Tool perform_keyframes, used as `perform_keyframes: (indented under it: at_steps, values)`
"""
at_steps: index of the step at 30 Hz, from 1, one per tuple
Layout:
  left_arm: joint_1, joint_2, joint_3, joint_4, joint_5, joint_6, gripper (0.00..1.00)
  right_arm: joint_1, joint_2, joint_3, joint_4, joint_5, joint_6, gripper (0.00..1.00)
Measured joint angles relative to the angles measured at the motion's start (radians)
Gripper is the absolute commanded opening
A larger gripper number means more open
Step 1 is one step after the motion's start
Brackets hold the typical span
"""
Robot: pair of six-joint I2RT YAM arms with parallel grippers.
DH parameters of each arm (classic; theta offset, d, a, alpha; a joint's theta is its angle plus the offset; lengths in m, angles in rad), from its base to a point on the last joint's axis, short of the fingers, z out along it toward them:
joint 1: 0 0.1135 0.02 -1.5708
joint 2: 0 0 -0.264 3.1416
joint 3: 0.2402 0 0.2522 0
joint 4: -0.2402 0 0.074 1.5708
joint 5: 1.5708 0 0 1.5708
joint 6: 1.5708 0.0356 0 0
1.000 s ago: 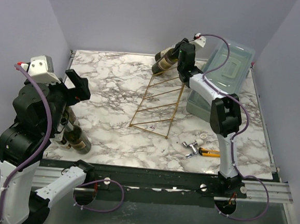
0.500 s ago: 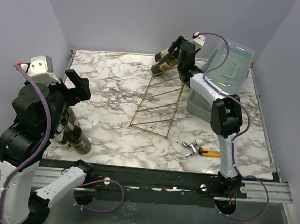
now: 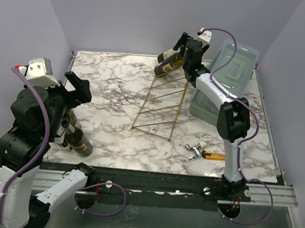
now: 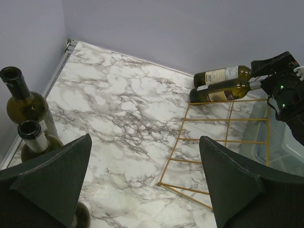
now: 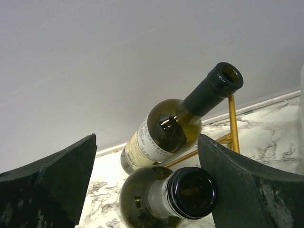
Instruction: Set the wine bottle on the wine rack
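two matte black wedge jaws of the right gripper [image 5: 147,142] stand spread either side of the wine bottle [image 5: 156,197], glossy dark-green glass lying atop the thin gold wire wine rack [image 4: 226,141] beside another bottle [image 5: 161,130]. left gripper [image 4: 145,139] gapes over the veined marble table [image 4: 118,109].

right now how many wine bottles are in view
5. Upper racked bottle and lower racked bottle lie atop the wine rack; three upright bottles stand by the left arm, which may hide more.
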Motion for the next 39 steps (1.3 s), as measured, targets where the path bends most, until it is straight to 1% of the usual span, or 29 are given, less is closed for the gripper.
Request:
perform_keyframes:
  at_steps: [2,8,9,16,25,34,39]
  values:
    - [0.0,-0.001,0.0,0.0,0.0,0.0,0.96,0.0,0.0,0.0,-0.003,0.009,-0.019,0.91]
    - [0.0,-0.001,0.0,0.0,0.002,-0.003,0.96,0.0,-0.002,0.023,-0.021,0.034,-0.069,1.0]
    - [0.0,-0.002,0.0,0.0,0.002,-0.004,0.96,0.0,-0.003,0.024,-0.021,0.037,-0.074,1.0]
    - [0.0,-0.002,0.001,-0.006,0.012,-0.012,0.96,-0.003,-0.012,0.024,-0.024,0.043,-0.098,1.0]
    - [0.0,-0.002,0.014,-0.029,0.038,-0.036,0.97,-0.016,-0.032,0.024,-0.071,0.043,-0.098,1.0]
    - [0.0,-0.002,0.053,-0.064,0.049,-0.047,0.97,-0.02,-0.084,0.023,-0.102,0.043,-0.105,1.0]
    - [0.0,-0.002,0.061,-0.081,0.052,-0.054,0.97,-0.02,-0.145,-0.012,-0.142,0.02,-0.1,1.0]
